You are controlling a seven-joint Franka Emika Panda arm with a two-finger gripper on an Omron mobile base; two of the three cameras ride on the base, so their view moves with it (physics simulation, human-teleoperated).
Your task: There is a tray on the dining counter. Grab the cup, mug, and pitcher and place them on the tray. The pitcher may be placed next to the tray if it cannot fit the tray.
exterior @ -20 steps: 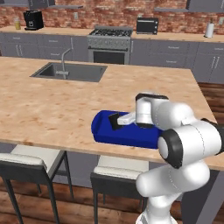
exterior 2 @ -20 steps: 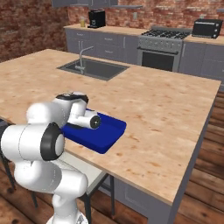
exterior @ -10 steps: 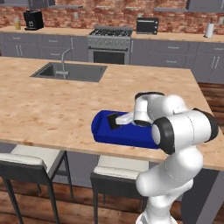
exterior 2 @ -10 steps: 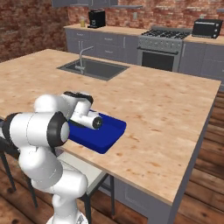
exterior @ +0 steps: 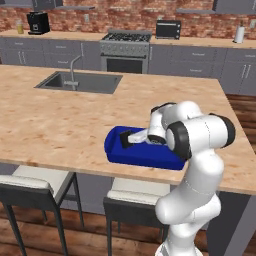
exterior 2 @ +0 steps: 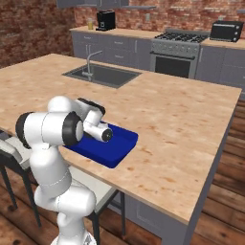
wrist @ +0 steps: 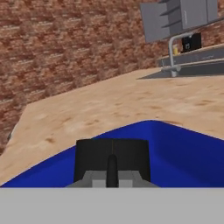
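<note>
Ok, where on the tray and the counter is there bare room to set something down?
The tray lies bare at its right end, toward the open dining counter. Its left part sits under the shut hand. Bare counter also runs between the tray and the sink, and along the counter's right edge.

light wood dining counter (exterior: 60, 120) carries the blue tray (exterior: 117, 150) near its front edge

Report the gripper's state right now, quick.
Gripper: shut, fingers together with nothing between them, above the shallow deep-blue rectangular tray.
</note>
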